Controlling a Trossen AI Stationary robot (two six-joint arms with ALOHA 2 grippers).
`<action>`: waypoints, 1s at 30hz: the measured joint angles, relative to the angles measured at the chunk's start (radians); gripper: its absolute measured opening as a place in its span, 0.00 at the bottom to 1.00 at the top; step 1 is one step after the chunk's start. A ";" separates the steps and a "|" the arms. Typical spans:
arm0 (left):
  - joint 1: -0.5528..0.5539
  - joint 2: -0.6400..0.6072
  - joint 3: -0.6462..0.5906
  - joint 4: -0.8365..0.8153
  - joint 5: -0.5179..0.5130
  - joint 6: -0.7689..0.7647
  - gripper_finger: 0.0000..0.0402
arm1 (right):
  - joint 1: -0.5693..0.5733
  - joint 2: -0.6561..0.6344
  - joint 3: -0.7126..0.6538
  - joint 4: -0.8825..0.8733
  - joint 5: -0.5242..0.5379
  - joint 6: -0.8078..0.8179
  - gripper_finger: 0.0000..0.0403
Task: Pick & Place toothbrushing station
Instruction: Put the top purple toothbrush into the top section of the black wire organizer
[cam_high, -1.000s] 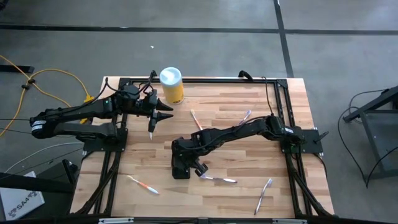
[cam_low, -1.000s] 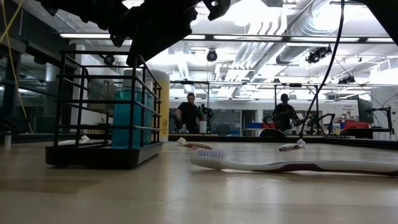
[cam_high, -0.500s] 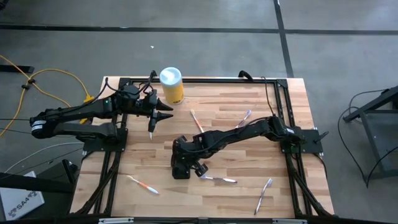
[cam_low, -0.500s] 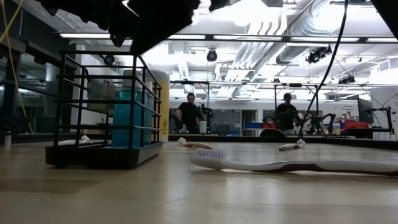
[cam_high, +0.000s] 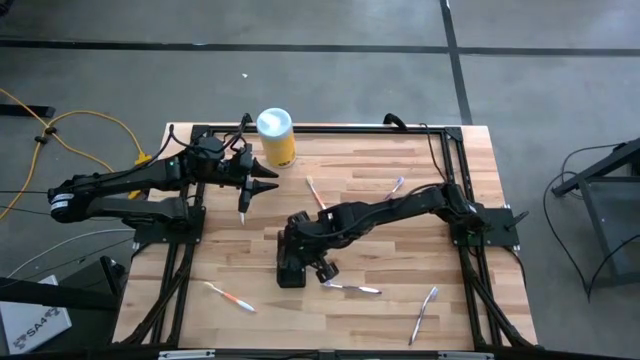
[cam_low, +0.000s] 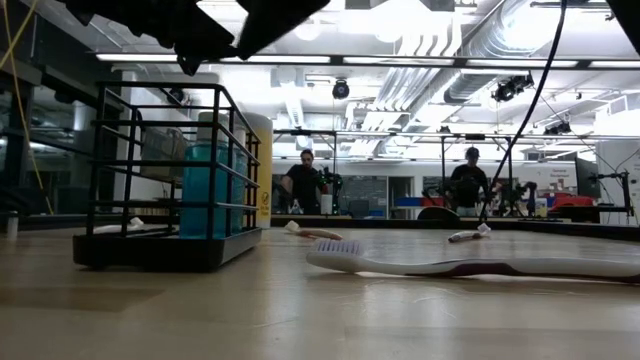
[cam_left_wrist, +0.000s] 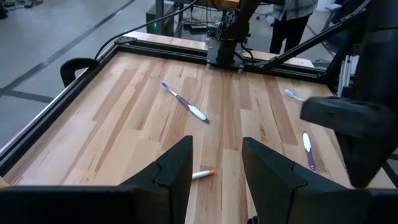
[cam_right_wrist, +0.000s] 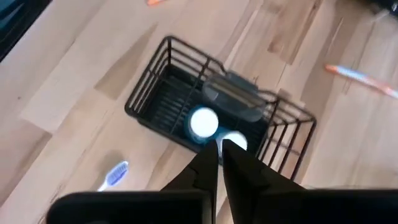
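**A:** Two arms, but only one is working. The right gripper (cam_right_wrist: 219, 152) is hanging straight above the toothbrushing station (cam_high: 290, 265), which is standing on the wooden table (cam_high: 420, 265) a little left of its middle. The left gripper (cam_left_wrist: 215, 163) is waiting with its fingers spread apart near the yellow canister (cam_high: 275, 137) at the far left corner, well apart from the rack.

**B:** So which way is the station lying from the tool?

**A:** Directly below it. In the right wrist view the station is showing as a black wire rack (cam_right_wrist: 217, 121) with two white-topped things standing inside, and the right fingers are pressed together, holding nothing, their tips pointing at the rack's middle. I am judging that the next move is calling for drawing away from the rack and for leaving it standing; its long axis is running crosswise to the fingers.

**B:** And what is lying around it?

**A:** Loose toothbrushes are scattered over the planks; one (cam_low: 470, 265) is lying just beside the rack (cam_low: 170, 180) in the low view, so a wide sweep could be knocking it. Beyond the table a workshop is showing, with two people (cam_low: 304, 185) standing far off.
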 joint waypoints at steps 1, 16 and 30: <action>0.000 0.000 0.000 0.000 0.000 0.000 0.34 | -0.004 -0.003 -0.001 -0.003 0.000 0.007 0.04; 0.000 0.000 0.000 0.000 0.000 0.000 0.34 | -0.020 -0.024 -0.007 -0.030 0.000 0.098 0.04; 0.000 0.000 0.000 0.000 0.000 0.000 0.34 | -0.020 -0.469 -0.718 0.413 0.051 0.252 0.04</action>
